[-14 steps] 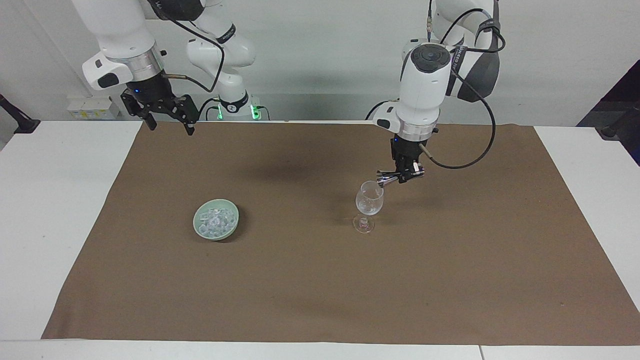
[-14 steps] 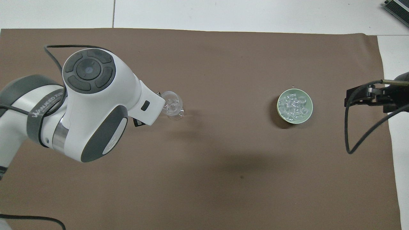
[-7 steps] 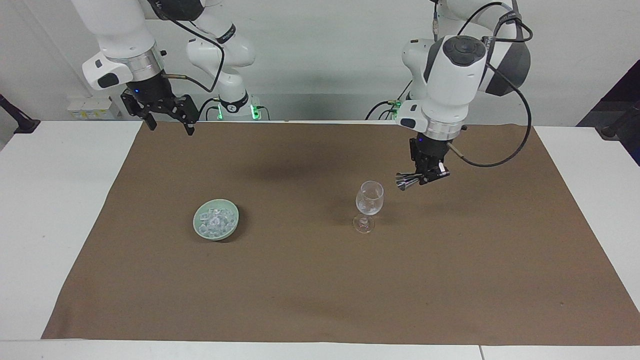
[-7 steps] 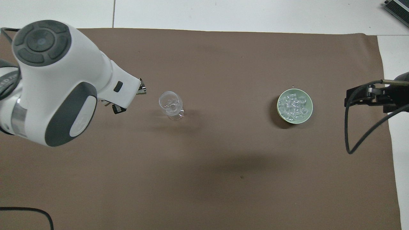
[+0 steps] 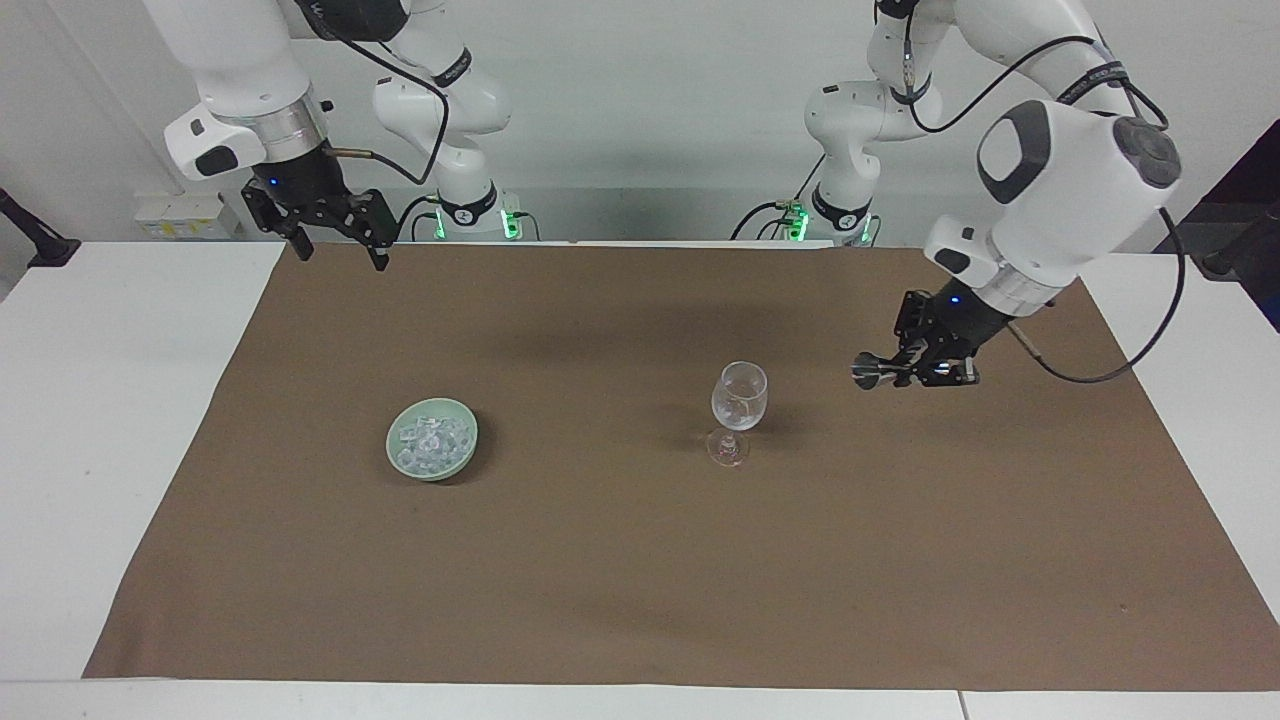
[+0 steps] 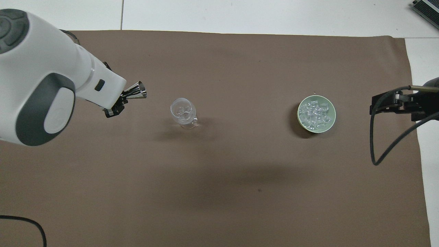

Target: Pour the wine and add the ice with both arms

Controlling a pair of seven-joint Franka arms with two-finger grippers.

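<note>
A clear stemmed wine glass [image 5: 739, 395] [image 6: 182, 111] stands upright on the brown mat. Whether wine is in it I cannot tell. My left gripper [image 5: 918, 367] [image 6: 120, 100] is shut on a small metal jigger [image 5: 867, 370] [image 6: 138, 92]. The jigger lies tipped sideways with its mouth toward the glass, in the air beside the glass toward the left arm's end. The ice [image 5: 432, 438] [image 6: 315, 113] is heaped in a pale green bowl [image 5: 442, 473] [image 6: 331, 120] toward the right arm's end. My right gripper [image 5: 340, 250] [image 6: 377, 104] hangs open and holds nothing, above the mat's edge by the robots.
The brown mat [image 5: 640, 560] covers most of the white table [image 5: 120, 400]. A black cable [image 6: 380, 151] loops down from the right wrist. Nothing but the bowl and the glass stands on the mat.
My left gripper has swung the jigger away from the glass's rim toward the left arm's end of the table. The right arm has stayed still.
</note>
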